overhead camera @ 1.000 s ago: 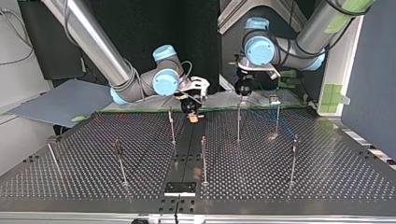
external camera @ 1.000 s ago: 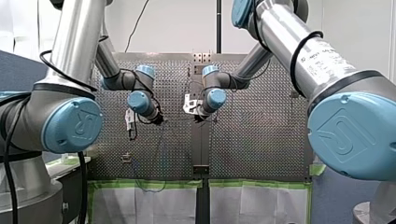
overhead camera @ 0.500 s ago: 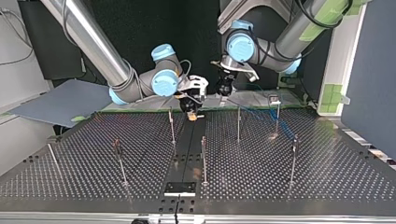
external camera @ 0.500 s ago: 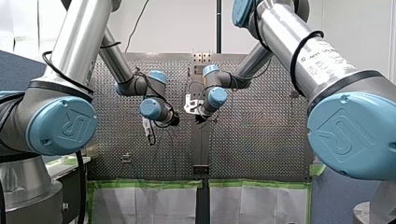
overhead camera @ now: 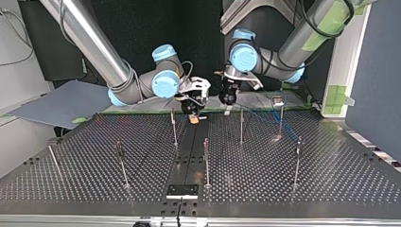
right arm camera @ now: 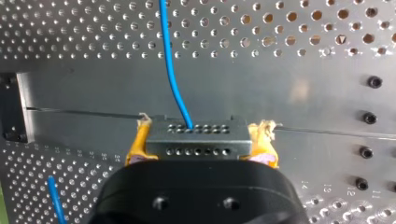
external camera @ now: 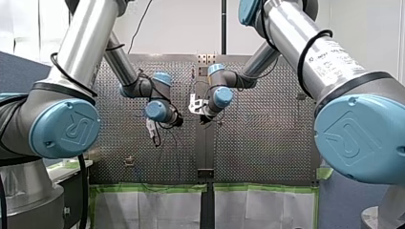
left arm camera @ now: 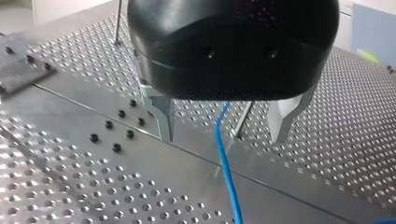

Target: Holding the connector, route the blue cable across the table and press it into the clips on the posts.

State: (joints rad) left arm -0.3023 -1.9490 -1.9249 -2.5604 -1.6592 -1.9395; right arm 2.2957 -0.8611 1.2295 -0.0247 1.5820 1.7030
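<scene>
In the right wrist view my right gripper is shut on the grey connector, with its yellow pads on either side. The blue cable leaves the connector and runs ahead over the perforated table. In the left wrist view my left gripper stands open just above the table. The blue cable passes loose between its metal fingers. In the top view my right gripper and my left gripper hang close together at the far middle of the table. Thin posts stand around them.
Several more posts stand over the table, among them one in the middle, one at the top view's right and one at its left. A black plate lies at the near edge. A blue-grey panel leans beyond the top view's left.
My left arm has swung toward the table's middle and now hangs close beside my right gripper. My right gripper has hardly moved and still holds the connector.
</scene>
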